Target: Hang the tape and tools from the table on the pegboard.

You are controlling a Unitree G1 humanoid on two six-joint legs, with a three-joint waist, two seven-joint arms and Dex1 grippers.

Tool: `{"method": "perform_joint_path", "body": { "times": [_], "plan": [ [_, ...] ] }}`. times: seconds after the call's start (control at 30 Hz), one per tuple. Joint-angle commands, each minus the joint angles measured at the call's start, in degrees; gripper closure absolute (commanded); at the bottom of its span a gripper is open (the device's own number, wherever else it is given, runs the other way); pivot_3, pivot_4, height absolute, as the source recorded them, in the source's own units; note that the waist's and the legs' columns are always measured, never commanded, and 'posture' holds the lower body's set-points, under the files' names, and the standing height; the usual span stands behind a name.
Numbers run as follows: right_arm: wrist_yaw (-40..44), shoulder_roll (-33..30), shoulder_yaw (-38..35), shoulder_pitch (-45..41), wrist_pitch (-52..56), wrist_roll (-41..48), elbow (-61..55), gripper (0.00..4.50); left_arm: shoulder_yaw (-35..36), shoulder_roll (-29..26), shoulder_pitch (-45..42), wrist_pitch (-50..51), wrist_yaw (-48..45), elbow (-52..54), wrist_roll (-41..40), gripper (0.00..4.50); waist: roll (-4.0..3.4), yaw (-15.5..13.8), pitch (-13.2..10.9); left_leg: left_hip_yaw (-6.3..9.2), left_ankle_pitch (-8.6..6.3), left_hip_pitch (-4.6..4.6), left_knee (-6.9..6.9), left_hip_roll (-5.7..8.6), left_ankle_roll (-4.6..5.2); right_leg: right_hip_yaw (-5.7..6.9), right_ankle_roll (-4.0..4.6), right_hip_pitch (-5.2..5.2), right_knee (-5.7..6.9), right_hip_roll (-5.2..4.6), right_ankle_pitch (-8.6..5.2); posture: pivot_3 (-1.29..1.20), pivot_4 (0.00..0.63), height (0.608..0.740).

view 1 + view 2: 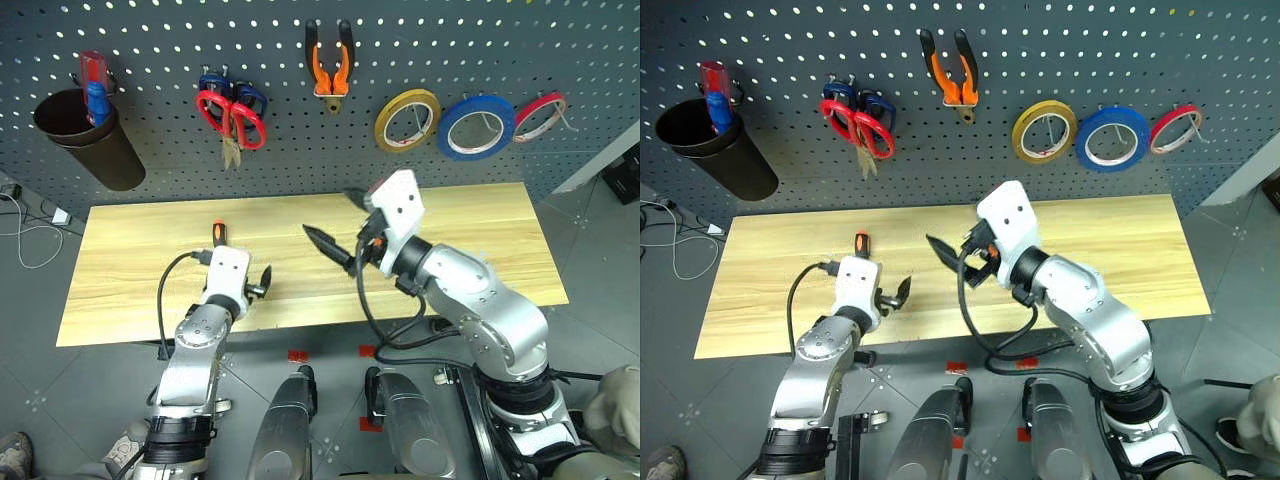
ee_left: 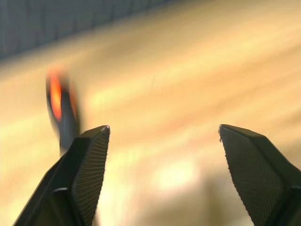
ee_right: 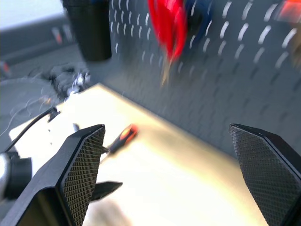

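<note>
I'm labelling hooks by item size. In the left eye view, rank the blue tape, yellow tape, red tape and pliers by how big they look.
1. Blue tape
2. Yellow tape and pliers: too alike to rank
3. Red tape: seen at a slant, so unsure

The left gripper [image 2: 162, 136] sits low and near on the left, pointing forward and slightly down, its 2 black fingers [image 2: 89, 165] spread wide with nothing between them. The right gripper [image 3: 167, 136] is raised at centre, level, angled toward the far left, jaws fully apart and empty.
</note>
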State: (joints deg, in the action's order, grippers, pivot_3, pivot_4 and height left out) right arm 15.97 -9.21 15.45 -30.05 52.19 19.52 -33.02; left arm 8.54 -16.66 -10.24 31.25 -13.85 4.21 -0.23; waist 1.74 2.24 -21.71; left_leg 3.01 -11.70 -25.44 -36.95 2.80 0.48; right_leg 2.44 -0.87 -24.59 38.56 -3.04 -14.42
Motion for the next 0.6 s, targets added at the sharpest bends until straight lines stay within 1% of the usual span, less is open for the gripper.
{"method": "perform_joint_path", "body": {
  "times": [0.03, 0.1, 0.13, 0.2, 0.23, 0.3, 0.33, 0.37, 0.5, 0.53, 0.6],
  "plan": [
    [-1.94, 1.52, 1.12, -1.13, 5.63, 1.19, -4.2, 0.0, 6.68, -3.22, -4.64, 2.77, -0.22, -4.68, -3.98, 0.56, 0.0, -0.01, 0.0, -0.01, 0.02, 0.0, 0.0, 0.0, -0.03, 0.0, 0.0, -0.04, 0.08, 0.0, 0.0, -0.08, 0.392, 0.74],
    [-3.1, 1.8, 1.99, -2.47, 9.16, 0.5, -4.1, 0.0, 8.82, -5.18, -7.81, 2.92, -0.63, -9.74, -5.39, 0.16, 0.02, -0.1, -0.01, 0.01, 0.06, 0.02, -0.03, 0.0, -0.1, 0.01, -0.01, -0.08, 0.23, 0.0, -0.01, -0.09, 0.404, 0.74],
    [-3.51, 1.85, 3.21, -3.89, 10.77, -0.19, -3.2, 0.0, 9.77, -6.92, -11.41, 2.47, -1.46, -15.19, -6.15, 0.04, 0.01, -0.08, -0.04, 0.0, 0.08, 0.02, -0.03, 0.0, -0.11, 0.0, -0.01, -0.1, 0.25, 0.0, -0.01, -0.1, 0.416, 0.74],
    [-3.95, 1.91, 4.65, -6.11, 12.89, -0.99, -2.18, 0.0, 10.22, -9.29, -16.92, 1.63, -2.59, -23.27, -6.84, 0.04, 0.07, -0.04, -0.09, -0.07, 0.1, 0.08, -0.04, 0.01, -0.12, -0.08, -0.06, -0.14, 0.34, 0.0, -0.04, -0.09, 0.431, 0.74],
    [-4.19, 2.22, 5.05, -7.11, 13.64, -1.14, -1.77, 0.0, 9.79, -10.32, -19.66, 1.48, -3.6, -27.3, -6.92, 0.04, 0.09, -0.02, -0.12, -0.07, 0.11, 0.07, -0.03, 0.01, -0.13, -0.08, -0.27, -0.15, 0.35, 0.0, -0.16, -0.1, 0.442, 0.74],
    [-4.59, 3.06, 5.43, -8.78, 14.57, -1.23, -1.05, 0.0, 8.74, -11.29, -24.37, 1.35, -5.12, -35.09, -7.05, 0.04, 0.15, 0.1, -0.16, -0.1, 0.13, 0.07, -0.04, 0.01, -0.13, -0.09, -0.29, -0.24, 0.4, 0.01, -0.17, -0.1, 0.451, 0.74],
    [-4.59, 3.36, 5.54, -9.42, 14.95, -1.16, -0.82, 0.0, 8.14, -11.5, -26.24, 1.36, -6.14, -38.36, -7.11, 0.04, 0.15, 0.16, -0.16, -0.13, 0.12, 0.04, -0.03, 0.01, -0.12, -0.11, -0.26, -0.28, 0.41, 0.01, -0.16, -0.1, 0.454, 0.74],
    [-4.47, 3.49, 5.73, -10.01, 15.28, -1.15, -0.63, 0.0, 7.73, -11.56, -27.91, 1.18, -6.78, -41.39, -7.07, 0.04, 0.16, 0.24, -0.17, -0.15, 0.11, 0.04, -0.02, 0.03, -0.11, -0.14, -0.01, -0.28, 0.42, 0.0, -0.01, -0.1, 0.457, 0.74],
    [-1.41, 2.73, 6.98, -12.61, 16.2, 0.65, -0.8, 0.0, 5.79, -11.74, -32.37, -0.24, -8.6, -50.14, -6.33, 0.04, 0.3, 1.05, -0.26, -0.25, 0.1, -0.19, 0.01, 0.04, -0.1, -0.22, 0.0, -0.56, 0.35, -0.03, -0.01, -0.12, 0.461, 0.74],
    [0.07, 2.33, 7.44, -13.3, 16.05, 1.49, -1.05, 0.0, 5.58, -11.86, -32.73, -0.46, -8.76, -51.12, -6.31, 0.04, 0.29, 1.1, -0.28, -0.25, 0.1, -0.37, 0.0, 0.04, -0.1, -0.23, 0.01, -0.73, 0.36, -0.03, -0.01, -0.12, 0.46, 0.74],
    [2.1, 1.9, 7.88, -14.24, 15.92, 2.54, -1.47, 0.0, 4.95, -12.21, -32.89, -0.63, -9.09, -52.15, -6.04, 0.04, 0.28, 1.37, -0.29, -0.24, 0.1, -0.39, 0.01, 0.01, -0.1, -0.22, 0.02, -0.75, 0.36, -0.03, -0.01, -0.13, 0.454, 0.74]
  ]
}}
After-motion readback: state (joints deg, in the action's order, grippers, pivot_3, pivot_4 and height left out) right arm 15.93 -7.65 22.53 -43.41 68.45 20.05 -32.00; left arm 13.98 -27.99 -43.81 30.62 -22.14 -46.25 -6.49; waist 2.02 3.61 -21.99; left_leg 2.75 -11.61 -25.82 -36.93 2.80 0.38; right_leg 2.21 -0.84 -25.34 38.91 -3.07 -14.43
